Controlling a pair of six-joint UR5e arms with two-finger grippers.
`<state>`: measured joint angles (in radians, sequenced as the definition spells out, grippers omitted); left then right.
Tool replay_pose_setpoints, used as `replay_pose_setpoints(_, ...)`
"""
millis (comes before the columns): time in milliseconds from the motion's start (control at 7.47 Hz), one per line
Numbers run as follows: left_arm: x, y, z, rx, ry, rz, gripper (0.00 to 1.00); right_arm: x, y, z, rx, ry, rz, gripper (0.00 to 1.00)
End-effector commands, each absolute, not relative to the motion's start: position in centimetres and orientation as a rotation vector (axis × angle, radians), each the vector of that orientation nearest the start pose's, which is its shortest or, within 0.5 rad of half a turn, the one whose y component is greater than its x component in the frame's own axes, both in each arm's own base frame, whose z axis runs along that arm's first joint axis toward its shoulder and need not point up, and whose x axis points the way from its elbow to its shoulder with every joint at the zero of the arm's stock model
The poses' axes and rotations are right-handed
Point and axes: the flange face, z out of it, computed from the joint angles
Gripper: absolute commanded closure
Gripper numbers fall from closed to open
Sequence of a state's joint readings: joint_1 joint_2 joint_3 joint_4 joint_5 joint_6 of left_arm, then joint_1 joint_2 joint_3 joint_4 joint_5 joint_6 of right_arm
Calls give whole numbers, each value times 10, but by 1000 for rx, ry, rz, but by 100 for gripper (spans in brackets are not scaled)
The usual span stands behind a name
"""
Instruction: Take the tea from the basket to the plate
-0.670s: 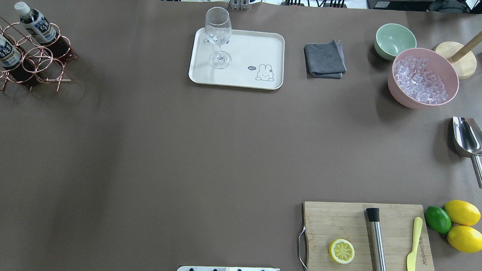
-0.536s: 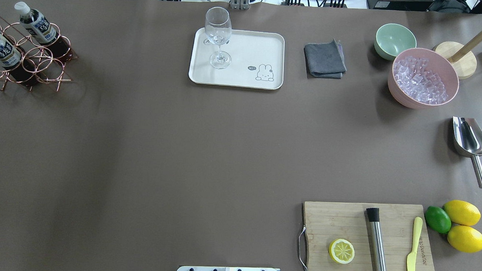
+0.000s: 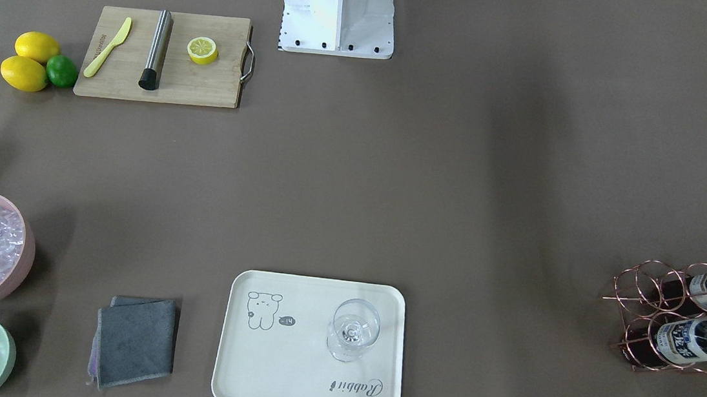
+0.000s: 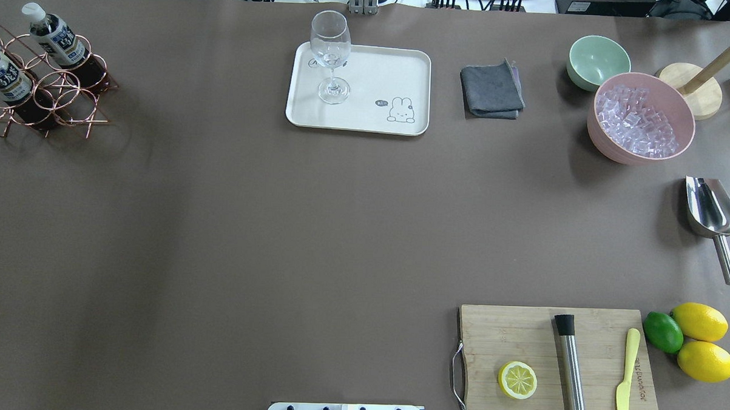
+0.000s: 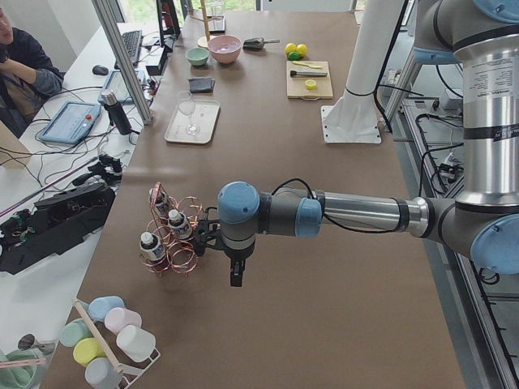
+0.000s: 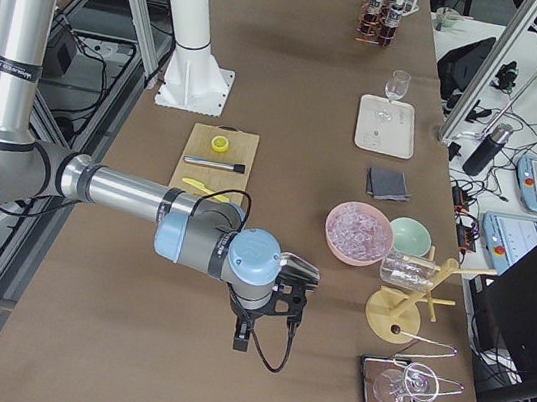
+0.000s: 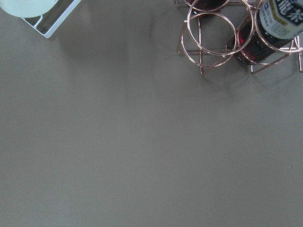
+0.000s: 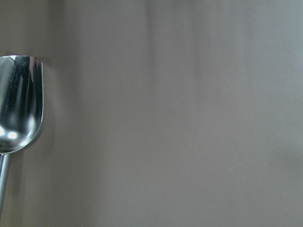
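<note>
Exterior left: my left pincer (image 5: pixel 208 237) hangs just beside the basket (image 5: pixel 180 261) of tea bottles (image 5: pixel 152 245); open or closed, cannot tell.

Shiny wire basket (image 4: pixel 48 95), matt cream plate (image 4: pixel 375 78)

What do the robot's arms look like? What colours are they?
Both the left arm and right arm are shiny silver tubes with round light-blue caps at the joints. A small printed label wraps each upright tube. The wrists end in black parts, with a thin black cable.
</note>
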<state>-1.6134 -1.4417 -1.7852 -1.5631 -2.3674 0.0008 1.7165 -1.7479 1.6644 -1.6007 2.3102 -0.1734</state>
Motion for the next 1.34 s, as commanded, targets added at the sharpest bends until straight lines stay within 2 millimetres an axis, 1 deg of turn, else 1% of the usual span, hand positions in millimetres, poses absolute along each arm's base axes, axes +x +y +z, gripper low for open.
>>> replay_pose_setpoints(0,-87,-419,620,163,789,16,2,125,-393,698,12,-746,15,0)
replay_pose_setpoints(134,-87,-409,635,176,788,22,2,125,-393,698,10,-746,16,0)
replay_pose_setpoints(268,-86,-407,643,186,789,26,2,125,-393,698,12,-745,15,0)
replay_pose_setpoints(670,-87,-407,641,192,789,29,2,125,-394,698,12,-745,15,0)
replay_pose_setpoints(1205,-86,-408,634,197,790,30,2,125,-395,699,10,-745,16,0)
